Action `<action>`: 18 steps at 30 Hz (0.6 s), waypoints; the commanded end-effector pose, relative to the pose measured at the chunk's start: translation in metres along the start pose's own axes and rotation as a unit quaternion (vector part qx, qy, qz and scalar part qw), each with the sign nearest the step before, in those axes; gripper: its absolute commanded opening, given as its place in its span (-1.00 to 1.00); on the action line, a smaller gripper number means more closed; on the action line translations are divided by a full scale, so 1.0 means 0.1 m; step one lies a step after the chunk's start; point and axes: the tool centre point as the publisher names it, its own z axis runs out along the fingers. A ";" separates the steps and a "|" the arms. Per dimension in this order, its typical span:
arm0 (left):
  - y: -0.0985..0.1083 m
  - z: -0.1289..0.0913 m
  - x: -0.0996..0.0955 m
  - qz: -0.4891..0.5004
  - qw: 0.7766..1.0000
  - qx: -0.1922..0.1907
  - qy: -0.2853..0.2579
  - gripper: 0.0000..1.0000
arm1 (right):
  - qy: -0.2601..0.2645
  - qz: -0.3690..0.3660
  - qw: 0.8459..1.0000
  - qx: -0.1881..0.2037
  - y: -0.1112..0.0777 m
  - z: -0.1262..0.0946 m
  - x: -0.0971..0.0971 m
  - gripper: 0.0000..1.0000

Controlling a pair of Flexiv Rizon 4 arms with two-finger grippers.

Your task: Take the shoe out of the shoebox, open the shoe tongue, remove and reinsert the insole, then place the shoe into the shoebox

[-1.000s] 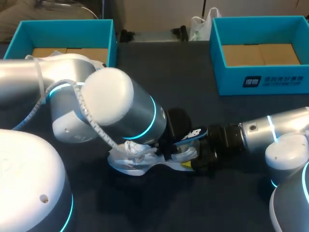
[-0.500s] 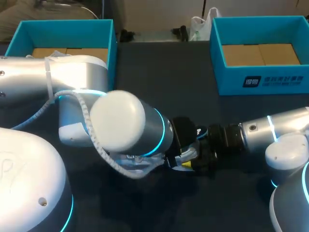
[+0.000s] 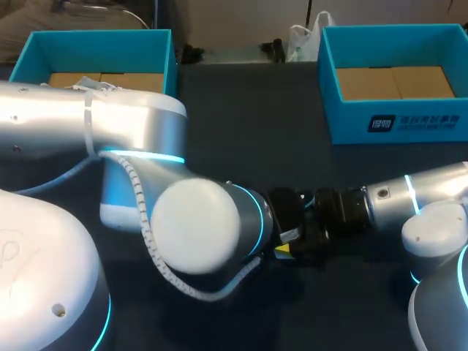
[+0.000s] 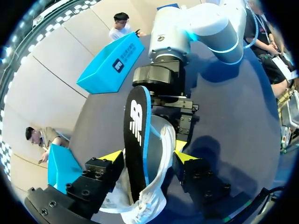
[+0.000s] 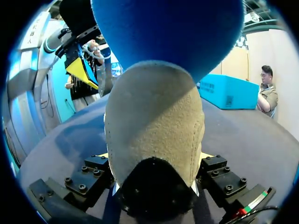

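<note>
Two cardboard-lined shoeboxes (image 3: 168, 66) (image 3: 351, 124); shoe (image 4: 156, 196) outside, right jaws tight on heel (image 5: 154, 126), left jaws wide astride.

The left arm (image 3: 124, 131) and right arm (image 3: 428, 194) are silver-white tubes with cyan rings; a ribbed white cable (image 3: 140, 216) follows the left. The left gripper (image 4: 148, 156) and right gripper (image 5: 155, 158) are black and screw-studded.

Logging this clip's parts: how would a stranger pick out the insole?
On the dark table, find the white shoe at the left gripper. The insole sticks out of it: a flat black, blue-edged sheet, unlike the white shoe around it.
</note>
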 end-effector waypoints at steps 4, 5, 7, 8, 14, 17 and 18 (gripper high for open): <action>-0.01 0.05 0.04 0.000 0.999 -0.002 -0.039 0.35 | 0.000 0.001 1.000 0.004 0.02 0.01 0.00 -1.00; -0.01 0.06 0.04 0.001 0.999 -0.002 -0.040 0.33 | 0.000 0.001 1.000 0.004 0.02 0.01 0.00 -1.00; -0.01 0.07 0.03 0.000 0.999 -0.003 -0.049 0.31 | 0.000 0.001 1.000 0.004 0.02 0.01 0.00 -1.00; -0.01 0.07 0.03 0.000 0.999 -0.002 -0.052 0.30 | 0.000 0.001 1.000 0.004 0.02 0.01 0.00 -1.00; 0.00 0.13 0.03 0.002 0.997 -0.003 -0.080 0.26 | 0.000 0.001 1.000 0.004 0.02 0.01 0.00 -1.00; 0.00 0.17 0.02 0.003 0.996 -0.003 -0.085 0.24 | 0.000 0.001 1.000 0.004 0.02 0.01 0.00 -1.00; 0.01 0.19 0.02 0.004 0.996 -0.003 -0.089 0.25 | 0.000 0.001 1.000 0.004 0.02 0.01 0.00 -1.00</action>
